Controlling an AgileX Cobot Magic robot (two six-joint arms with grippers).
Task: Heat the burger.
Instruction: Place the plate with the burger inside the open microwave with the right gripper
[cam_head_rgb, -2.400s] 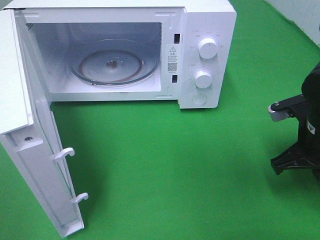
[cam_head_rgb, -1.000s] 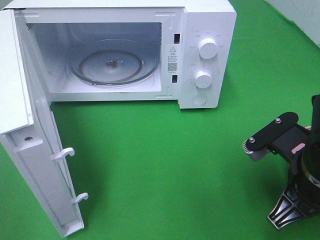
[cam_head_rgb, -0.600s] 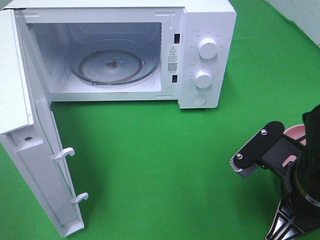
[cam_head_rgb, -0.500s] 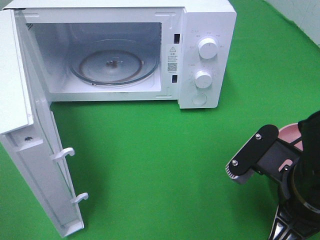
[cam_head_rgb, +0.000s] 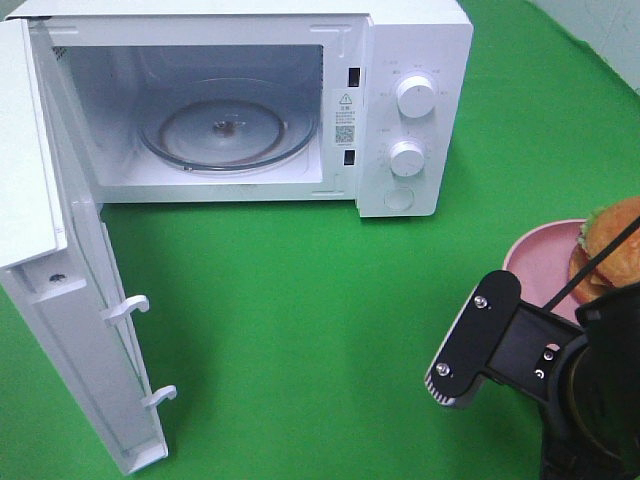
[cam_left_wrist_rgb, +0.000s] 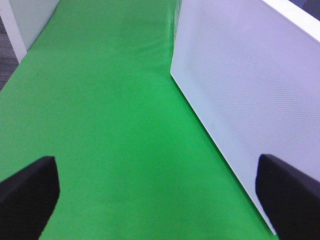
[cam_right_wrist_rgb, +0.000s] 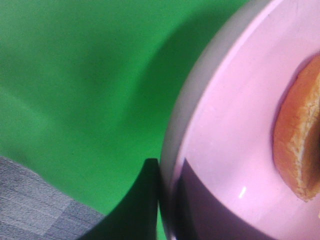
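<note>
The burger (cam_head_rgb: 608, 250) has a golden-brown bun and sits on a pink plate (cam_head_rgb: 530, 260) at the right edge of the green table. In the right wrist view the bun's edge (cam_right_wrist_rgb: 300, 145) lies on the plate (cam_right_wrist_rgb: 235, 125). My right gripper (cam_right_wrist_rgb: 167, 210) is shut on the plate's rim, one dark finger (cam_right_wrist_rgb: 147, 200) outside it. In the high view my right arm (cam_head_rgb: 560, 380) covers that grip. My left gripper (cam_left_wrist_rgb: 160, 200) is open with nothing between its black fingertips (cam_left_wrist_rgb: 27, 195), beside the microwave door (cam_left_wrist_rgb: 240, 90); it is out of the high view.
The white microwave (cam_head_rgb: 410, 100) stands at the back with its door (cam_head_rgb: 70, 300) swung wide open to the left. Its glass turntable (cam_head_rgb: 225, 125) holds nothing. Green cloth (cam_head_rgb: 300, 330) covers the table between the microwave and the plate.
My right arm has swung leftward and toward the front edge, bringing the pink plate and burger into the high view from the right. The microwave and its door stay still.
</note>
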